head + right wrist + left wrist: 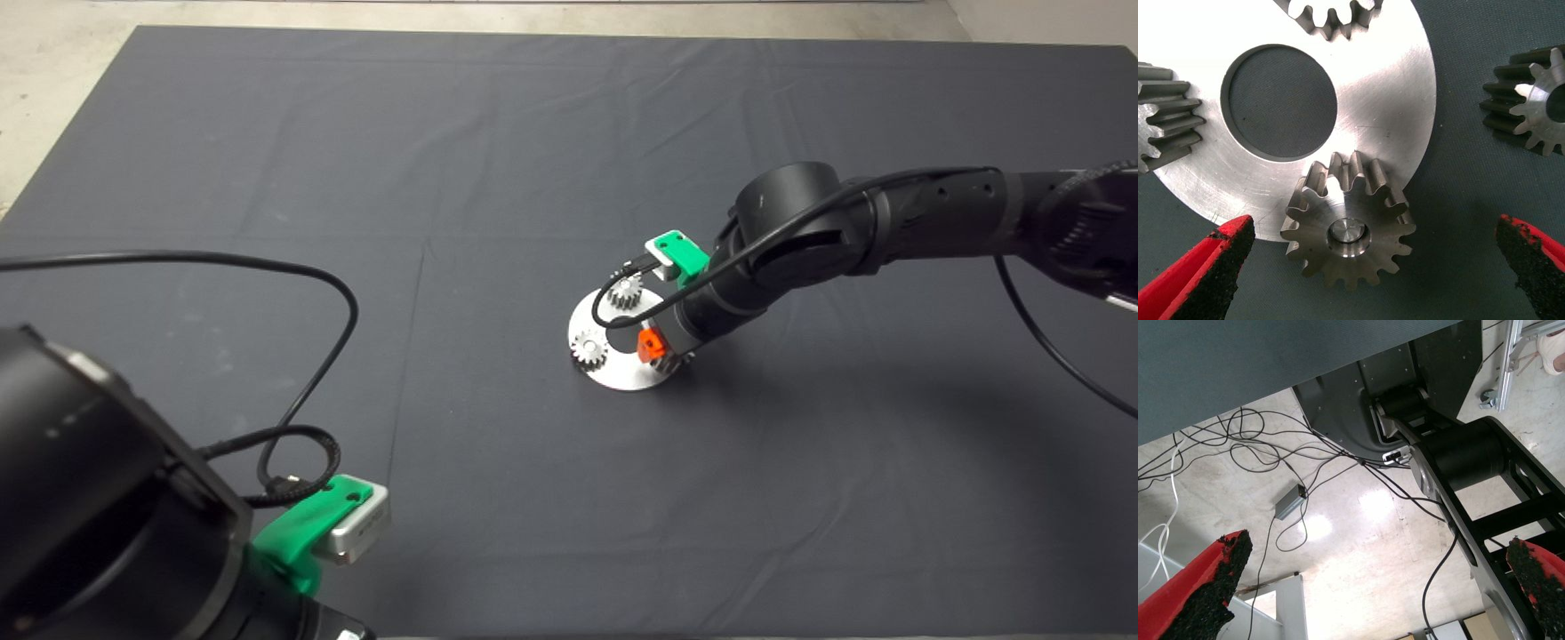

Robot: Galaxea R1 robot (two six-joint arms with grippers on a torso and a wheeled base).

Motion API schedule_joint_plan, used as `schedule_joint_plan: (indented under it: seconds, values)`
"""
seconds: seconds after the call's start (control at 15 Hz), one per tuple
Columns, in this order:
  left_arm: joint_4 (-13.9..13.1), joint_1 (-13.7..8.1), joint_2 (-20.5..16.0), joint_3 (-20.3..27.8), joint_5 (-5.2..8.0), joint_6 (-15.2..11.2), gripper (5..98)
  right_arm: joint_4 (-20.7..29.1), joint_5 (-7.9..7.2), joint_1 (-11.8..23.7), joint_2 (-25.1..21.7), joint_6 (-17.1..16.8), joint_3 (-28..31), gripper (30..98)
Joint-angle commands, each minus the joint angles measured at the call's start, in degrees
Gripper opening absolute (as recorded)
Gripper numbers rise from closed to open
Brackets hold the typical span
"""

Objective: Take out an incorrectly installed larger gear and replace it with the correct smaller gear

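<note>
From the head view, the right arm [889, 231] reached in from the right edge to a round silver disc [613, 378] lying on the dark mat [444, 178] just right of the frame's centre. The right gripper [658, 351] hung over the disc's right rim; only one red finger [652, 345] showed, the other hidden under the wrist. Two small light gears [589, 348] stood on the disc's left and upper parts. Of the larger gear [673, 363] only a few teeth peeped out beneath the gripper, and the smaller gear could not be made out. The left gripper [307, 533] sat parked at the lower left edge, its fingers out of sight there.

In the left wrist view, the left gripper [1378, 567] had its fingers [1218, 580] spread wide with nothing between them. Beyond lay pale floor, loose cables [1271, 453] and black robot framework [1471, 453].

In the right wrist view, the right gripper [1371, 233] was spread wide, one finger on each side of the larger gear [1348, 230], touching nothing. That gear sat on the disc's [1391, 100] rim, a shiny pin [1348, 233] in its centre. The smaller gear [1531, 100] lay on the mat just off the disc, partly cut off by the frame. Two other gears on the disc were also cut off.
</note>
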Motion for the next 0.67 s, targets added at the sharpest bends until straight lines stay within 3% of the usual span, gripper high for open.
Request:
schedule_joint_plan:
  seconds: [0.0, 0.6]
  values:
    - [-0.6, -0.6, 0.0, 0.9, 0.03, 0.0, 98.2, -1.9, -1.27, 0.3, 0.2, -0.4, -0.7, 95.5]
    - [-0.6, -0.6, 0.0, 0.9, 0.03, 0.0, 98.2, -1.9, -1.18, -0.4, 0.8, -1.4, -2.2, 82.2]
